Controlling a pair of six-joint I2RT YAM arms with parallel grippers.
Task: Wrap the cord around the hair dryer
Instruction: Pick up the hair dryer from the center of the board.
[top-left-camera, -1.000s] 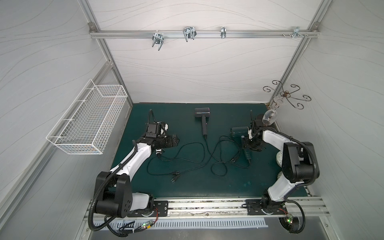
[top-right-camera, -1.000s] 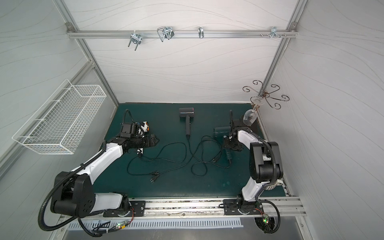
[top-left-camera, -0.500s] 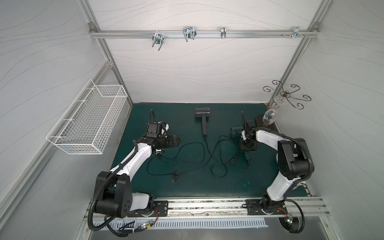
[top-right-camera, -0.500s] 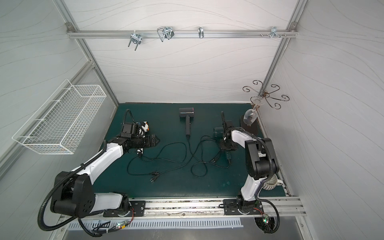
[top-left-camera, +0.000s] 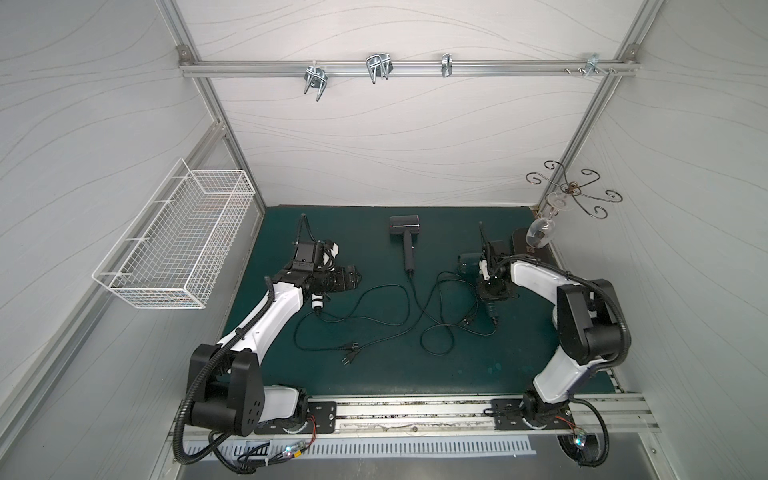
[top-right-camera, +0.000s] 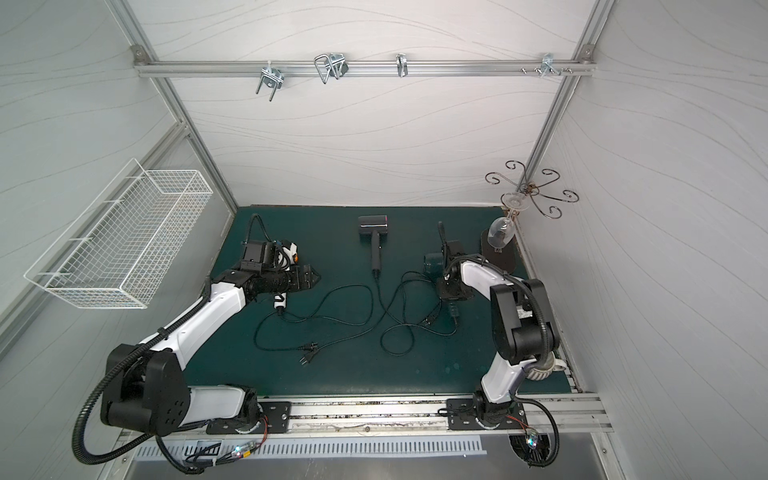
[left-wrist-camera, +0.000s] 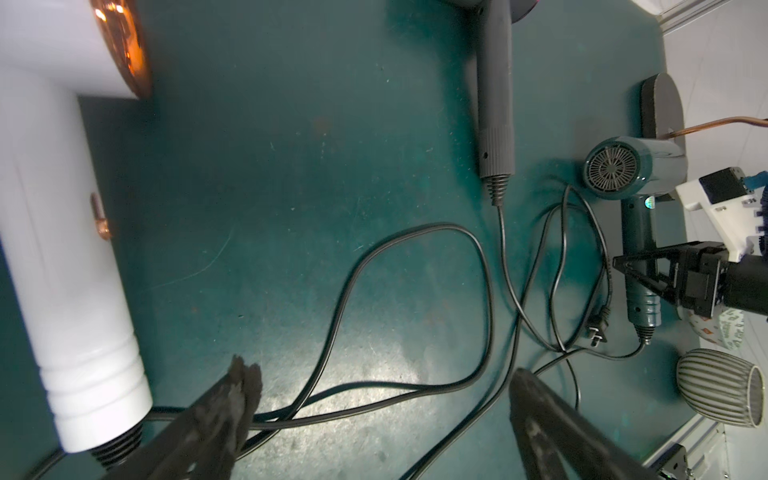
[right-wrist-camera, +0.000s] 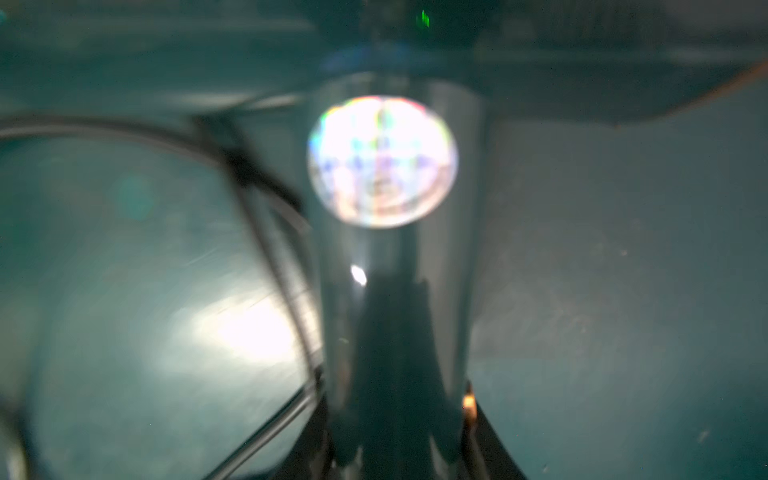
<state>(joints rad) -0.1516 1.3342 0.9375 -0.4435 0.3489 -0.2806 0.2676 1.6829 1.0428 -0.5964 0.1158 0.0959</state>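
Nearest, on the dull green mat of the desk, a pair of black plugs is seen, with thin black leads looping away from them; further in, the left hand is held over those leads with its fingers spread wide, just beside the ribbed end of a smooth white hair dryer; across the desk, the right hand is set down over the teal hair dryer, its fingers pressed against both sides of the handle, as is shown, though blurred, in the right wrist view; this dryer is laid flat on the right part of the desk, the handle's long axis running near to far with the ribbed cord end nearest, the short round barrel lying crosswise at the far end, its round grille turned toward the left arm; its cord, thin and black, is left curling loose on the mat beside the handle; farther off, a matt grey hair dryer is laid in the middle, handle toward the near side; at the far right corner a glass is hung bowl-down from a curled metal rack.
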